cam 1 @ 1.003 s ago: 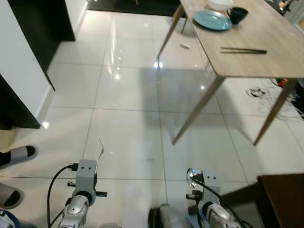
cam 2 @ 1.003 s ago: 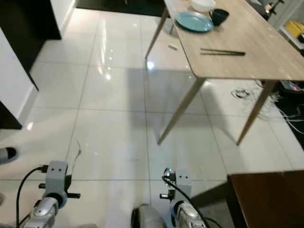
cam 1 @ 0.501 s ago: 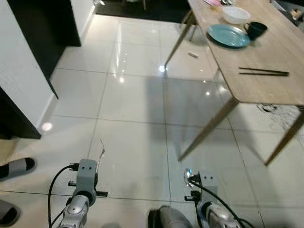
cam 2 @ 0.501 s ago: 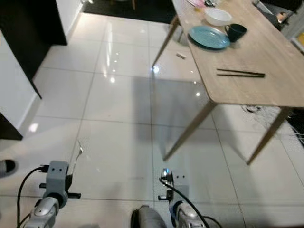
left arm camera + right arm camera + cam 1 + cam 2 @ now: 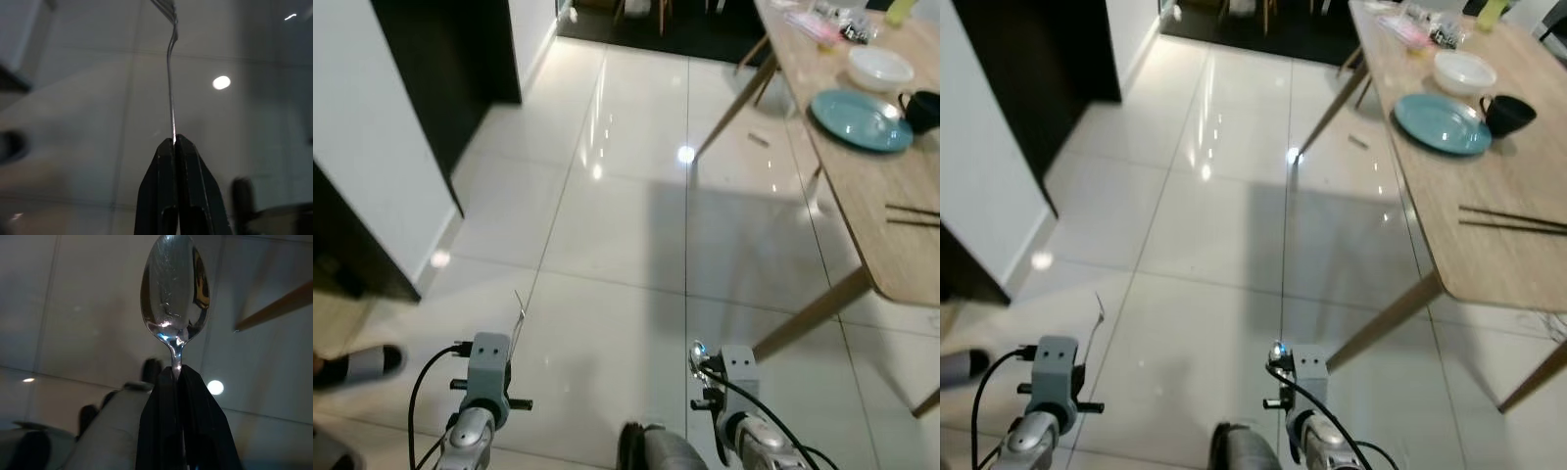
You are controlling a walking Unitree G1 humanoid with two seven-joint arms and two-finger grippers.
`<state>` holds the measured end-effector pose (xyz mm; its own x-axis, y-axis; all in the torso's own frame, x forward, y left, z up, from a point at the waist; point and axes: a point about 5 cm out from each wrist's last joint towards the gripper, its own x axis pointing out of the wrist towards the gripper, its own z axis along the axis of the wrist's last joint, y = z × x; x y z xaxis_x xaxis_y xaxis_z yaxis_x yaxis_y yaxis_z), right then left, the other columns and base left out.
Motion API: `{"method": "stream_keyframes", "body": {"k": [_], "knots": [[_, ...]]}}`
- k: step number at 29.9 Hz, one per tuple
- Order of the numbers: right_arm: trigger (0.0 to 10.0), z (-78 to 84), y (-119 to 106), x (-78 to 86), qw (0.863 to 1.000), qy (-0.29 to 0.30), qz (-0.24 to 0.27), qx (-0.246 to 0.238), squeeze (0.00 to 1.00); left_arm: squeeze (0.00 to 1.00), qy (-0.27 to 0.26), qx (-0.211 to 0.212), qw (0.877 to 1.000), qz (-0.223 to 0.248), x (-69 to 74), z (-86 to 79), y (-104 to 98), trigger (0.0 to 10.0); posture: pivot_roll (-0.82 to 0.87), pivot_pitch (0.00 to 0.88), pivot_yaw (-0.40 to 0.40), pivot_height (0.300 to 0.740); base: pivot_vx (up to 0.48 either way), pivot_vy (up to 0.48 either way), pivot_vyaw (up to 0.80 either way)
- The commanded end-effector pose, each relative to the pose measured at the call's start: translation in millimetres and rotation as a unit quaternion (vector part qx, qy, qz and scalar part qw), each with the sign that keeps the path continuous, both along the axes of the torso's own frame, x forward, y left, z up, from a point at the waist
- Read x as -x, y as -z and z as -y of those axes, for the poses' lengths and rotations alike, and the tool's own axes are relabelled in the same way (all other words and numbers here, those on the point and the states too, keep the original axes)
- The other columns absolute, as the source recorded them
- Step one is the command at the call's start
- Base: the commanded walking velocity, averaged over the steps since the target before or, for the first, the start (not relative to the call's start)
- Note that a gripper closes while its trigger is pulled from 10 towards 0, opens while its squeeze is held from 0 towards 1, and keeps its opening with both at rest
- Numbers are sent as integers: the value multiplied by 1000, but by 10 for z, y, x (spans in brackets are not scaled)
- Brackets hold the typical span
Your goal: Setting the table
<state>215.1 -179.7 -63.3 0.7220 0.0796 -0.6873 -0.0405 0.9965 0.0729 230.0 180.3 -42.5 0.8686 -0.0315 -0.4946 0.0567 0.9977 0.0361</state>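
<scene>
My left gripper (image 5: 174,140) is shut on the handle of a thin metal fork (image 5: 169,73), which stands upright low at the left over the floor (image 5: 520,311). Low in the middle, my right gripper (image 5: 176,373) is shut on the neck of a shiny spoon (image 5: 175,289), bowl pointing up (image 5: 698,353). To the right stands a wooden table (image 5: 1508,264). On it lie a blue plate (image 5: 1443,122), a white bowl (image 5: 1464,70), a dark mug (image 5: 1508,113) and a pair of chopsticks (image 5: 1513,220).
Glossy white tiles stretch ahead between me and the table. A white wall and dark cabinet (image 5: 431,88) stand on the left. A person's slippered foot (image 5: 360,365) shows at the lower left. A small scrap (image 5: 759,139) lies on the floor by the table's far leg.
The whole picture has shifted, so the table now sits further right and more of the left wall shows. Both grippers still hold the fork and spoon as before.
</scene>
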Motion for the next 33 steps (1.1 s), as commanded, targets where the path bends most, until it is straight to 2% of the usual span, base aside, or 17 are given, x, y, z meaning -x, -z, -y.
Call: {"method": "stream_keyframes", "body": {"k": [1,17,25,33], "knots": [[10000,19,23,37,1000,8,-7,0,0,0,1,-2,1000,-21,116,-23,79,10000,44,47,-25,740,371,0,0],[10000,-31,28,38,1000,-11,-8,4,0,0,-4,-3,1000,-21,133,-51,84,10000,49,54,-32,740,373,0,0],[10000,-44,30,44,1000,-13,-7,1,0,0,-5,-3,1000,-21,143,-57,87,10000,48,60,-31,740,375,0,711],[10000,-38,39,58,1000,-3,-9,-8,0,0,-2,-2,1000,-21,147,-46,90,10000,47,63,-28,740,374,0,0]]}}
